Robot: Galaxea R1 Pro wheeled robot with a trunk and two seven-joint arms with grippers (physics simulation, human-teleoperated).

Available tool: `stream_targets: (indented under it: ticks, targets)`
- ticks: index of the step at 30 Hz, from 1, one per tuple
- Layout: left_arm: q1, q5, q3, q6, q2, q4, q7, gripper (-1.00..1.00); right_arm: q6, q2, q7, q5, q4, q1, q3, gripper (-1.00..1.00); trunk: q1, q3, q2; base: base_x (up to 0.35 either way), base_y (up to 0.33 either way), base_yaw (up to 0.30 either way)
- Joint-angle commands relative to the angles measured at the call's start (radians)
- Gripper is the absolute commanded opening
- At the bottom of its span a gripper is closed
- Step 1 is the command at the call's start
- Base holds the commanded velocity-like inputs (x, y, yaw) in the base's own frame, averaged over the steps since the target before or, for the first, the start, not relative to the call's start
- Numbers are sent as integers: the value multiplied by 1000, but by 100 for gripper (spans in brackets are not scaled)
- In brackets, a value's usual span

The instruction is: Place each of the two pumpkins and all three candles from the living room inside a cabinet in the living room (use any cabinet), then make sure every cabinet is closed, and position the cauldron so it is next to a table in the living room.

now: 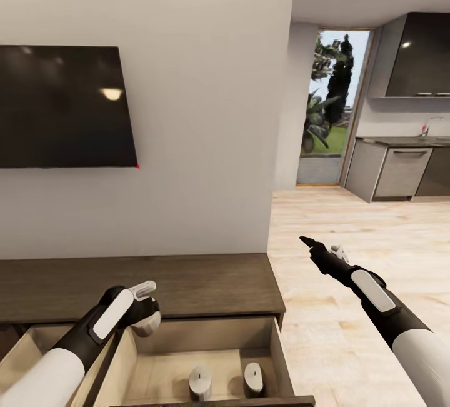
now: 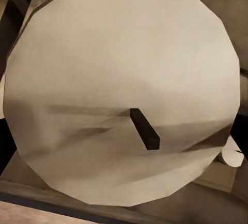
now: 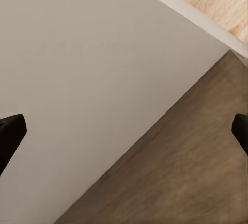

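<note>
My left pincer was low in the left part of the head picture, right over the open drawer of the long brown cabinet. It was closed around a candle, the third one. In my left wrist picture the candle's round top was very close, with its little dark wick sticking up in the middle. I think its long way ran along my fingers, pointing down toward the drawer floor, but I could not be sure. Two more candles stood upright at the bottom middle of the head picture, side by side on the light wood of the drawer, a bit apart from each other. They lay to the right of my left pincer and lower in the picture, toward the front of the drawer. So the bare spot under my left pincer looked like a good place to set this one down, I guessed, by just going down. My right pincer was in the right middle of the picture, out over the light floor, well away from the drawer. Its two dark tips stood wide apart in my right wrist picture, holding nothing. My left arm was much nearer the drawer.
</note>
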Motion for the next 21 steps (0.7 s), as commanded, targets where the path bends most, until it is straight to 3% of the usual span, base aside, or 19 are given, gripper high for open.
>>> stream_targets:
  ticks: [1,19,21]
  targets:
    - [-1,10,-5,-1,1,-2,10,-100,0,-1,1,-5,0,-1,3,100,4,-4,-8,0,0,0]
    - [-1,10,-6,-37,1,6,10,-100,-3,-4,2,-15,1,32,0,100,73,-61,-134,0,0,0]
    - [-1,10,-6,-37,1,6,10,-100,-3,-12,3,-28,1,47,-24,100,81,-67,-148,0,0,0]
